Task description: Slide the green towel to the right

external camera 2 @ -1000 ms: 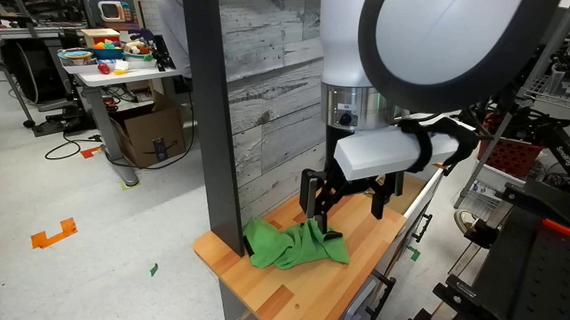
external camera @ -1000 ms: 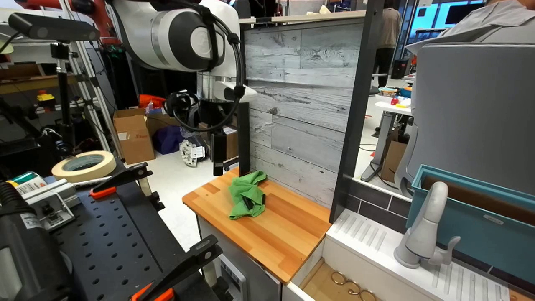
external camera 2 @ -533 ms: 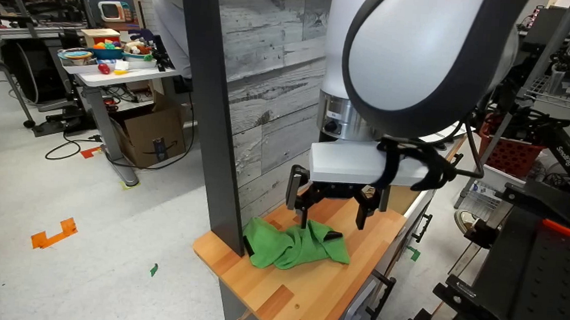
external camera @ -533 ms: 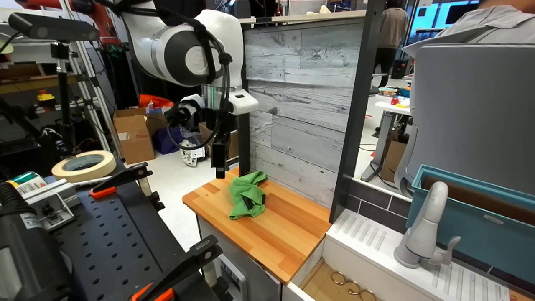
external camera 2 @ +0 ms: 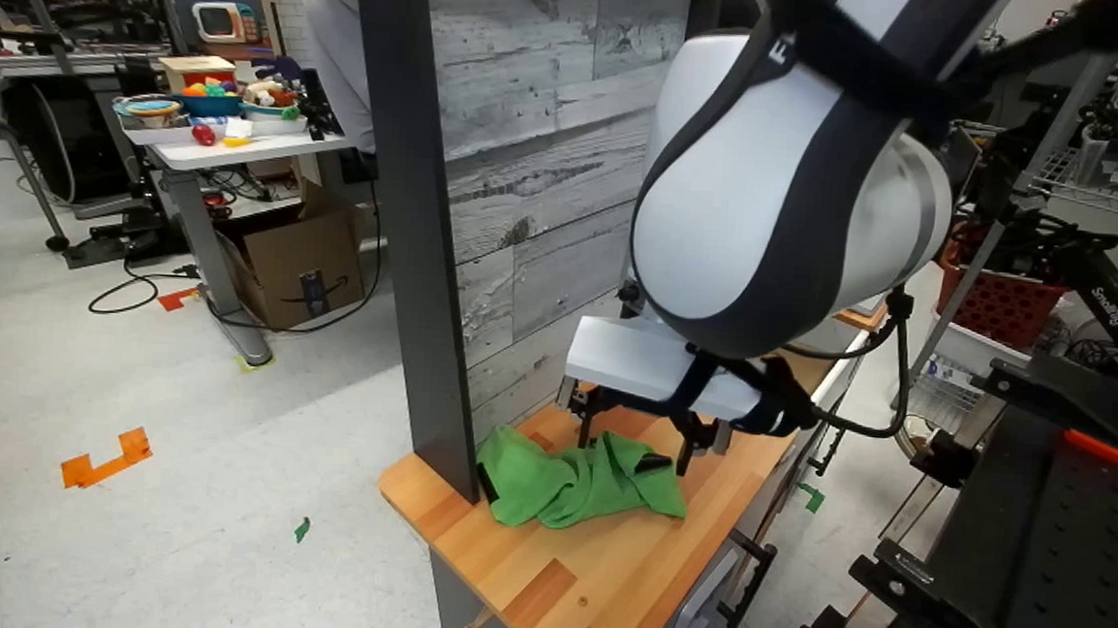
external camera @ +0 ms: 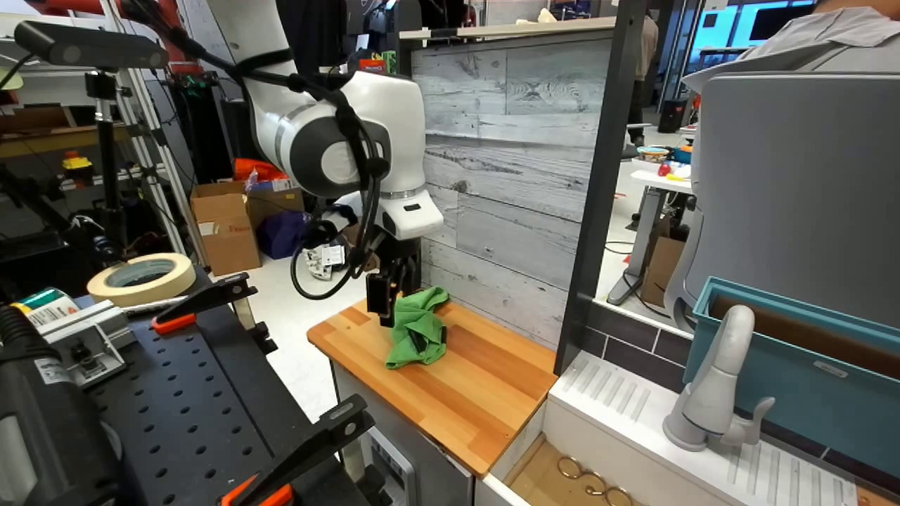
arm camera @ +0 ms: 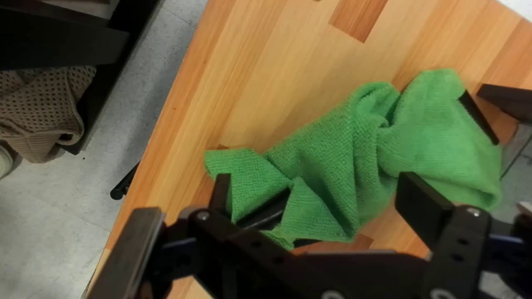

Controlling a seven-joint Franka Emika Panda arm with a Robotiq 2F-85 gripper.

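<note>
The green towel lies crumpled on the wooden tabletop; it also shows in an exterior view and in the wrist view. Black pieces show among its folds; what they are I cannot tell. My gripper is open, its fingers wide apart over the towel's near part, with nothing held. In an exterior view the gripper points down just above and behind the towel. It also shows close beside the towel in an exterior view. Whether the fingertips touch the cloth is unclear.
A grey wood-plank wall with a dark post stands along the tabletop's back edge. A sink ledge with a faucet and a basin holding metal rings adjoin it. A black perforated cart with clamps stands across a gap.
My gripper has come down toward the towel and turned, while the arm has swung with it. The fingers have stayed open. The towel has not moved.
</note>
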